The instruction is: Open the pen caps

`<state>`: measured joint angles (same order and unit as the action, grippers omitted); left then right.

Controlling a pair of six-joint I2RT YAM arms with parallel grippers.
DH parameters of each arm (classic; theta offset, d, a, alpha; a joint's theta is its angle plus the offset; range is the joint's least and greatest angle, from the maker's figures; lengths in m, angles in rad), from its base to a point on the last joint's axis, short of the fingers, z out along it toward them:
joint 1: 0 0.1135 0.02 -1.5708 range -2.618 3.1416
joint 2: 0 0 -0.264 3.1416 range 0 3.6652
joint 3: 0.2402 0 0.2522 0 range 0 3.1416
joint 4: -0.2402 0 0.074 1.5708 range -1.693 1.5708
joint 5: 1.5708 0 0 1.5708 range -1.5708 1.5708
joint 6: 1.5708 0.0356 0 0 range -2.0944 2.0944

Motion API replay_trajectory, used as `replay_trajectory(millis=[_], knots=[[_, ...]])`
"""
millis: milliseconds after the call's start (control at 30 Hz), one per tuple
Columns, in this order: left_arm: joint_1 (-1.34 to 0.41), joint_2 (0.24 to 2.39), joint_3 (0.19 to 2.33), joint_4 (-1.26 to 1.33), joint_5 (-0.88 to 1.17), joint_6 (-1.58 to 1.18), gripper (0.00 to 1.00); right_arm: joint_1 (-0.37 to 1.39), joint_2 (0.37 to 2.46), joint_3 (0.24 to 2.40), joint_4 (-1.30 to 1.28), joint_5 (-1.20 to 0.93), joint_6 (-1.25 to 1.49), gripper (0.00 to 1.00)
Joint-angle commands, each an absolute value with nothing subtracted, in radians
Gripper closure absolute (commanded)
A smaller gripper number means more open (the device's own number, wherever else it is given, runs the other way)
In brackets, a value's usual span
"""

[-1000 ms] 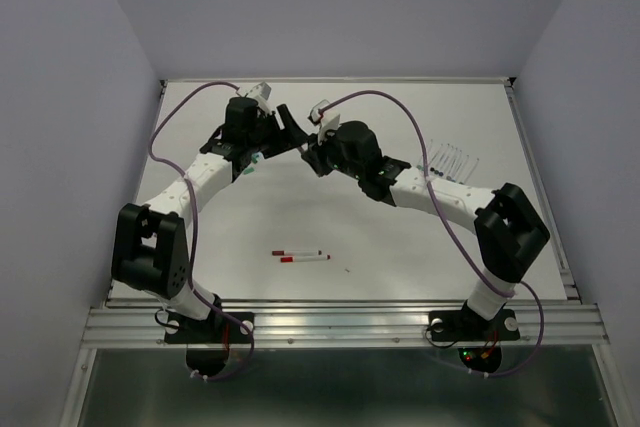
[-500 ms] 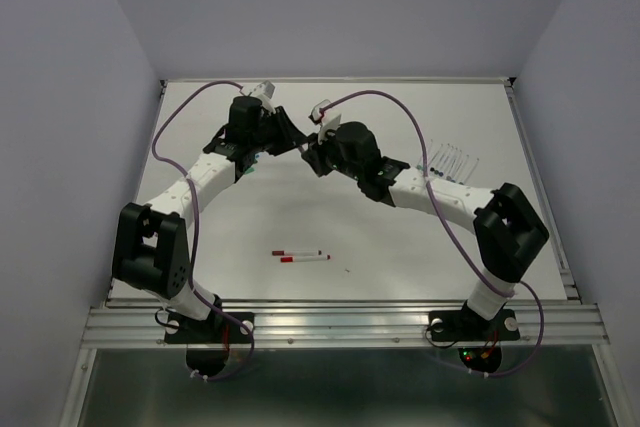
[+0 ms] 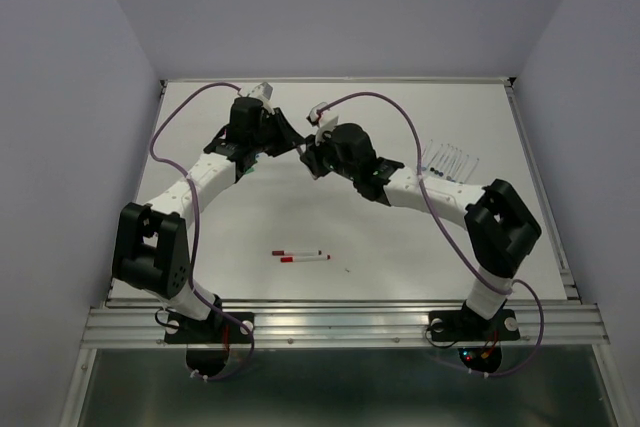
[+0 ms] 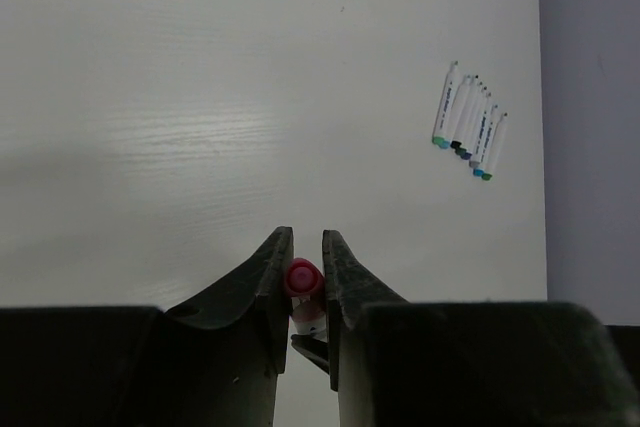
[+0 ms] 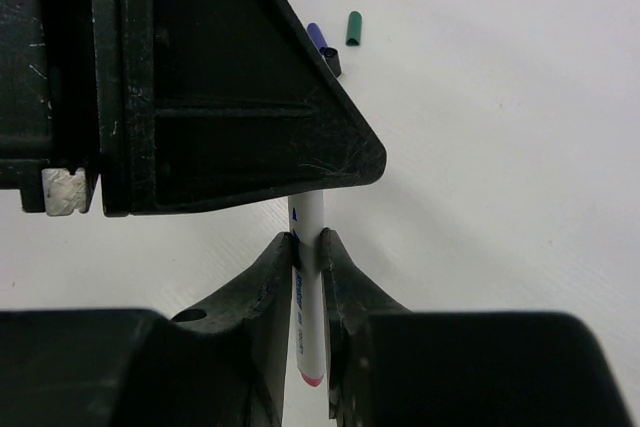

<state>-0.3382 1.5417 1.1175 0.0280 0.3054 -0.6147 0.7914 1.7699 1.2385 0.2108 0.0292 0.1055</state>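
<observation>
Blue print [image 5: 299, 284] runs along the white barrel of the pen [image 5: 309, 347] pinched in the right gripper [image 5: 307, 242], too blurred to read. At two o'clock in the left wrist view, the row of pens [image 4: 468, 132] shows tiny blue markings, far too small to make out. Nothing legible anywhere.

You have a white counter [image 3: 300, 217] with faint wood grain showing. A pale metal rail [image 3: 340, 322] runs along its near edge. Plain lavender-grey walls [image 3: 60, 97] close it in on three sides.
</observation>
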Motion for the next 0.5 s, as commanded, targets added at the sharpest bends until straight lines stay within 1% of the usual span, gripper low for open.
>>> replay_trajectory(millis=[0,233,467], knots=[[-0.334,1.508,1.161,0.054,0.276,-0.610,1.00,0.784,1.787,1.284,0.204,0.061,0.127,0.99],[-0.322,1.482,1.173,0.068,0.118,-0.612,1.00,0.784,1.769,1.232,0.195,-0.046,0.146,0.99],[-0.203,1.557,1.298,0.037,0.072,-0.621,1.00,0.784,1.654,1.033,0.159,-0.169,0.234,0.99]])
